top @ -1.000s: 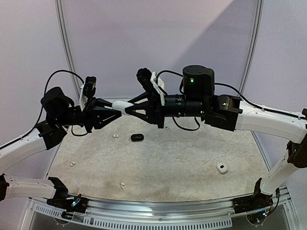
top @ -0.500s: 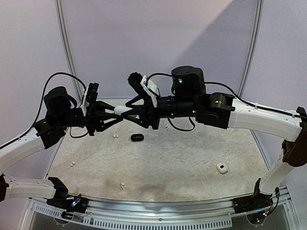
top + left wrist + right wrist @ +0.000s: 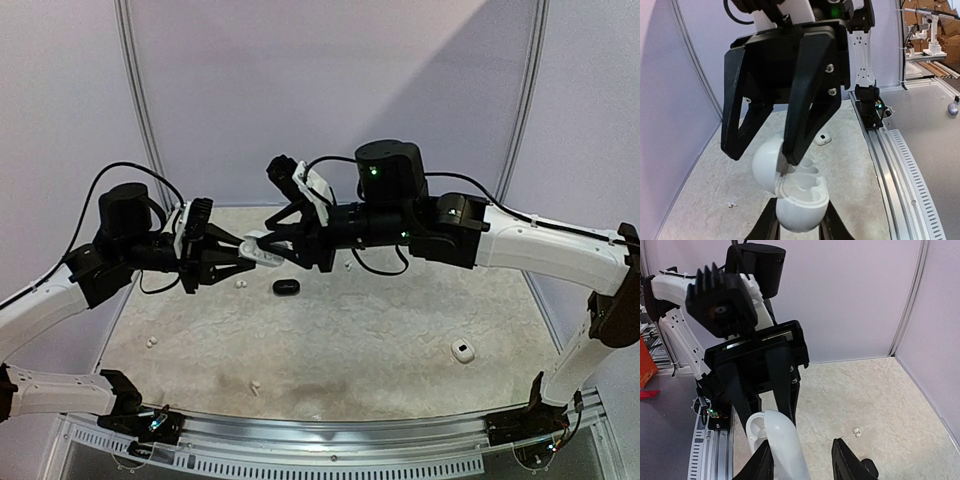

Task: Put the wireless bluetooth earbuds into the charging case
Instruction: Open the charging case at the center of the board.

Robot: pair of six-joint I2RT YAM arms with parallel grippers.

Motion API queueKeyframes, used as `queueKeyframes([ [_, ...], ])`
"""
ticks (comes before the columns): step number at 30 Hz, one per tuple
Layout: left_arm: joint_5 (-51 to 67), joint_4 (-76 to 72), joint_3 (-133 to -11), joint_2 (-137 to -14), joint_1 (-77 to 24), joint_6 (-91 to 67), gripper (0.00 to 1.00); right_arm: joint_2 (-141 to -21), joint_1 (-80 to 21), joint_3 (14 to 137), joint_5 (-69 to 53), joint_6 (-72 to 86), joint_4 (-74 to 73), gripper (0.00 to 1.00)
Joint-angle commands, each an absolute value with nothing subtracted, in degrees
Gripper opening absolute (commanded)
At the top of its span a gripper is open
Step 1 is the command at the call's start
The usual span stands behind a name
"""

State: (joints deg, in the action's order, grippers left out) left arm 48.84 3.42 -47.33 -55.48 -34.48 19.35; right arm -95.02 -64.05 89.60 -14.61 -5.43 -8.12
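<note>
Earbuds point(image 3: 238, 284): all seen lie loose on the surface point(image 3: 380, 340), none in a case. One white earbud sits just left of the black case point(image 3: 286, 287), another earbud point(image 3: 152, 341) near the left edge, another earbud point(image 3: 254, 385) toward the near edge. They are too small to show any detail, and I cannot pick out the black ones.

Case point(image 3: 802, 200): white, held in the air above the far left of the surface, lid point(image 3: 766, 161) hinged open. The moulded wells show in the base.

Left fingers point(image 3: 769, 226): clamped on the case base from both sides, mostly cut off by the bottom edge of the left wrist view.

Right fingers point(image 3: 805, 100): spread apart and gripping nothing. One tip touches the lid at the seam, the other stands off to the lid's far side. In the top view most of the case shows between the two grippers.

Second white case point(image 3: 462, 350): on the surface at right, well apart. The black case is cut off in the right wrist view.
</note>
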Motion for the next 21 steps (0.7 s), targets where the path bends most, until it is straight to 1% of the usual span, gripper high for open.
queueKeyframes([
  [1,50.83,5.35,-48.41,-54.32,-35.27,21.90,0.00,-95.89,-62.81,90.27,-12.52,-4.25,-8.33,0.40],
  [8,51.00,3.97,-47.93,-54.22,-35.24,18.31,0.00,-95.79,-61.58,89.03,-12.46,-2.14,-8.82,0.41],
  [12,49.85,-2.41,-45.94,-54.32,-35.00,8.11,0.00,-95.95,-60.11,89.08,-14.04,0.70,-9.08,0.48],
  [16,47.60,-6.59,-43.73,-55.47,-34.47,-2.85,0.00,-96.15,-59.79,89.69,-18.50,1.97,-8.44,0.58],
  [21,46.97,-8.80,-42.04,-56.05,-34.32,-8.64,0.00,-97.01,-59.76,91.41,-19.96,1.86,-10.16,0.62],
])
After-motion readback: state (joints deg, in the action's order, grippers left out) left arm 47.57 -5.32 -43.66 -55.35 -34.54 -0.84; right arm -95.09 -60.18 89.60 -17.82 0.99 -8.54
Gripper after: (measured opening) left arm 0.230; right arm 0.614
